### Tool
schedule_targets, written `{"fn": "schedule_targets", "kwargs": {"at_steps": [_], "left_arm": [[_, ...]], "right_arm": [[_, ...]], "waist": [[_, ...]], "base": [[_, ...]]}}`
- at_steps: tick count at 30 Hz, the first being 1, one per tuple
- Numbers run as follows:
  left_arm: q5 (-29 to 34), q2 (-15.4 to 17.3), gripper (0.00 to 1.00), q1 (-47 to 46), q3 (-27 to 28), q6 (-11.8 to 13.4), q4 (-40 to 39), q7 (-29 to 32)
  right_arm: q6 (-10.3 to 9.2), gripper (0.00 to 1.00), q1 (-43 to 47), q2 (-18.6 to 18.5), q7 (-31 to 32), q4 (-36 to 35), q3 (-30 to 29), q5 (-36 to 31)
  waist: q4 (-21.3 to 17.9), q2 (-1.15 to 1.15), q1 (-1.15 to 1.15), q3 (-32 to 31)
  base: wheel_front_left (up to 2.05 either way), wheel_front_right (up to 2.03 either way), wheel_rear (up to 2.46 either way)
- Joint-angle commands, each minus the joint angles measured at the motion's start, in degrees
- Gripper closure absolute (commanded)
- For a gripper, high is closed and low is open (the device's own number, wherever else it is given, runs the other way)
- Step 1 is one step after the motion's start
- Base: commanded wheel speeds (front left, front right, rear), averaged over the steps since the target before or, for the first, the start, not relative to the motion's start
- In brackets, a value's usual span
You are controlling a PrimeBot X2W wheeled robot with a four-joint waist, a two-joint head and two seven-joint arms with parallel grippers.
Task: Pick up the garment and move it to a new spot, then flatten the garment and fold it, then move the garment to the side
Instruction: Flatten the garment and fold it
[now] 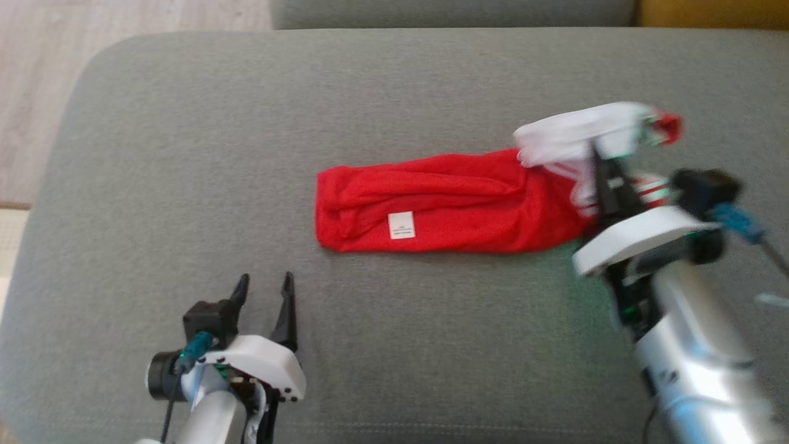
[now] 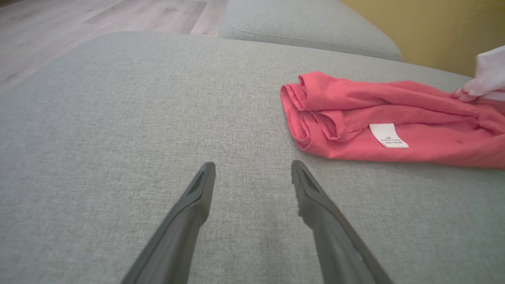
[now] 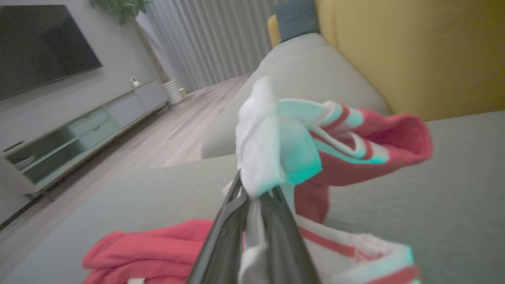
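— Left gripper [image 1: 265, 280], near left: status?
— Fingers wide apart, empty, over grey cushion [image 1: 185, 154].
— Right gripper [image 3: 255, 193]?
— Clamped tight on garment [image 1: 444, 206], at its white, striped right end; that end looks raised, though blur hampers judgement.
— Remainder of garment?
— Red bundle lying mid-cushion, white tag [image 1: 401, 225] facing up.
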Motion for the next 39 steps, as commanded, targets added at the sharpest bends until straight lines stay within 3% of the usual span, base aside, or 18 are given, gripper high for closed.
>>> {"fn": "schedule_targets", "kwargs": {"at_steps": [1,6,9,20,21,22,23,27,32,39], "left_arm": [[-0.28,0.62,0.0,-0.27,1.37,0.03,-1.45,-0.7],[-0.78,0.62,0.0,-0.13,-0.92,0.24,-1.71,-0.7],[-1.68,0.62,0.0,-0.28,-2.87,0.52,-1.65,-0.7],[-3.86,0.62,0.0,0.16,-6.35,1.56,-1.56,-0.7],[-3.93,0.62,0.0,0.22,-6.48,1.64,-1.6,-0.7],[-4.0,0.62,0.0,0.29,-6.58,1.76,-1.63,-0.7],[-4.08,0.62,0.0,0.3,-6.62,1.87,-1.73,-0.7],[-4.16,0.62,0.0,-0.19,-6.4,2.35,-2.16,-0.7],[-3.39,0.62,0.0,-0.89,-5.5,2.8,-3.1,-0.7],[-1.57,0.62,0.0,-2.28,-3.69,3.09,-4.67,-0.7]], "right_arm": [[-0.05,1.0,0.03,0.87,0.39,-2.4,1.84,0.58],[-0.05,1.0,1.73,2.49,4.46,-7.52,8.69,2.52],[-0.05,1.0,1.49,3.64,5.92,-8.11,11.64,3.12],[-0.05,1.0,-3.04,5.74,5.69,0.91,14.34,2.86],[-0.05,0.67,-3.5,5.83,5.22,1.97,14.21,3.1],[-0.05,0.27,-3.94,5.9,4.54,2.95,14.03,3.35],[-0.05,0.0,-4.56,5.94,3.86,3.77,13.92,3.36],[-0.05,0.0,-6.17,6.0,-0.05,5.74,13.86,4.26],[-0.05,0.0,-7.16,6.01,-3.82,8.86,9.55,2.02],[-0.05,0.0,-5.0,5.53,-4.84,9.29,-0.84,-5.22]], "waist": [[0.98,0.0,0.0,-0.36],[5.17,0.0,0.0,-0.44],[9.64,0.0,0.0,-0.17],[19.46,0.0,0.0,0.62],[19.73,0.0,0.0,0.71],[19.89,0.0,0.0,0.71],[19.95,0.0,0.0,1.09],[19.16,0.0,0.0,1.46],[15.91,0.0,0.0,1.91],[10.05,0.0,0.0,2.6]], "base": [[0.0,0.0,0.0],[0.0,0.0,0.0],[0.0,0.0,0.0],[0.0,0.0,0.0],[0.0,0.0,0.0],[0.0,0.0,0.0],[0.0,0.0,0.0],[0.0,0.0,0.0],[0.0,0.0,0.0],[0.0,0.0,0.0]]}}
